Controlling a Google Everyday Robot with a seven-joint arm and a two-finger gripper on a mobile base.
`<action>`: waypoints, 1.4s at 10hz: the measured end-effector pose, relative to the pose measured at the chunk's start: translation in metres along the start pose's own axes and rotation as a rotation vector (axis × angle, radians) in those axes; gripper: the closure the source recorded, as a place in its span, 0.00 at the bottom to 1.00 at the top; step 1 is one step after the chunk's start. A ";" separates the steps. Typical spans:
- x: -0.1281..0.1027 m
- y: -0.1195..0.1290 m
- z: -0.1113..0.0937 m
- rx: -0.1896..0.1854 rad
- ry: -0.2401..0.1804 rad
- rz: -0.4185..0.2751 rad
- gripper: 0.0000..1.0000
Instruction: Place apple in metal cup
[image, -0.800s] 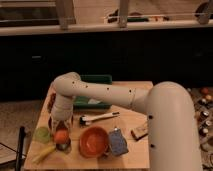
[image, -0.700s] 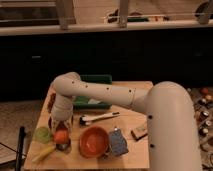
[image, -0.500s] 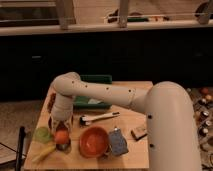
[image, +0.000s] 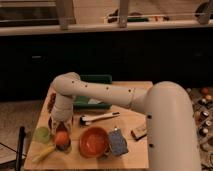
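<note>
The apple (image: 61, 138) is a small orange-red ball near the table's front left. It appears to rest in the mouth of the dull grey metal cup (image: 63, 148), of which only a dark rim shows below and around it. My gripper (image: 59, 127) hangs down at a tilt from the white arm, directly above the apple and very close to it. I cannot tell whether it touches the apple.
A light green cup (image: 42, 134) stands left of the apple, with a yellow banana-like piece (image: 43, 152) in front of it. An orange bowl (image: 94, 141), a blue sponge (image: 117, 142), a white-handled tool (image: 98, 118) and a green tray (image: 93, 98) lie to the right on the wooden table (image: 131, 121).
</note>
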 end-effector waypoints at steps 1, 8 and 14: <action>-0.001 0.000 0.001 -0.004 -0.011 0.003 1.00; -0.008 0.000 0.000 -0.007 -0.043 0.015 0.43; -0.008 0.000 -0.001 -0.016 -0.051 0.015 0.20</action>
